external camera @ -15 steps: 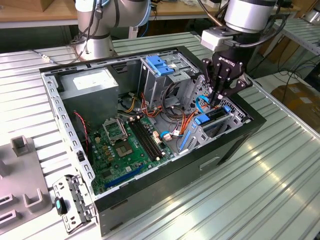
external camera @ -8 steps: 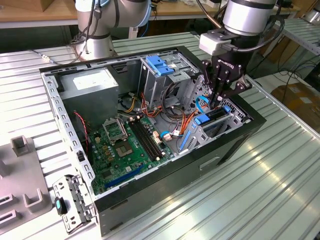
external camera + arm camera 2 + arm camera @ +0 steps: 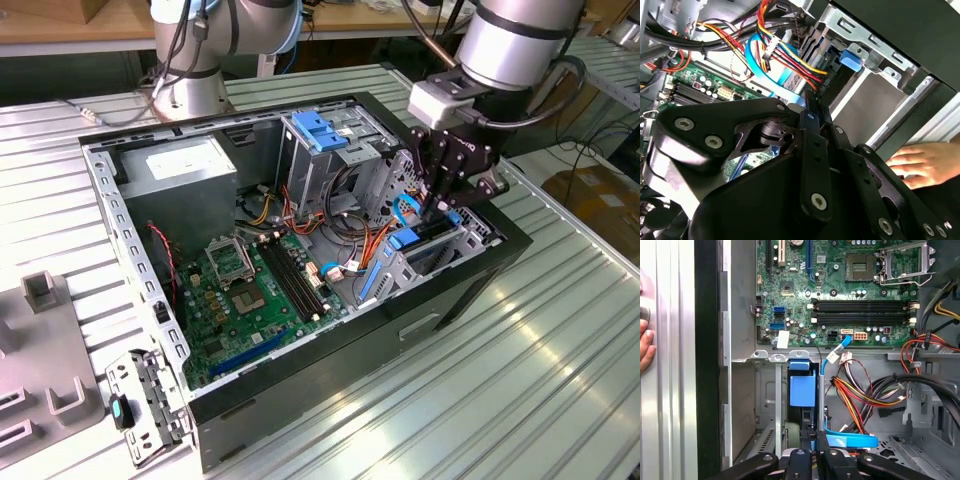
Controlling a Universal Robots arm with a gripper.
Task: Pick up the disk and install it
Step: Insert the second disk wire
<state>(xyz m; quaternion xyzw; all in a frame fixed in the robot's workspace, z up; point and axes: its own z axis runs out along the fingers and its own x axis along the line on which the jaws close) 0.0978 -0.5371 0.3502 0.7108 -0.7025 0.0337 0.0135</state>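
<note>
— What are we seeing crowding the drive bay?

— Bundled coloured wires [image 3: 860, 395] and a thin blue cable [image 3: 852, 441] are lying just beside it, with the motherboard [image 3: 840, 285] beyond.

— And the disk?

— The disk [image 3: 803, 390] is sitting edge-on in the metal cage [image 3: 440, 245] at the exterior view's right, directly under our gripper [image 3: 816, 440], whose narrowed fingers are closed on its edge.

— Anything else?

— In both wrist views a hand [image 3: 927, 165] is resting on the surface outside the case.
</note>
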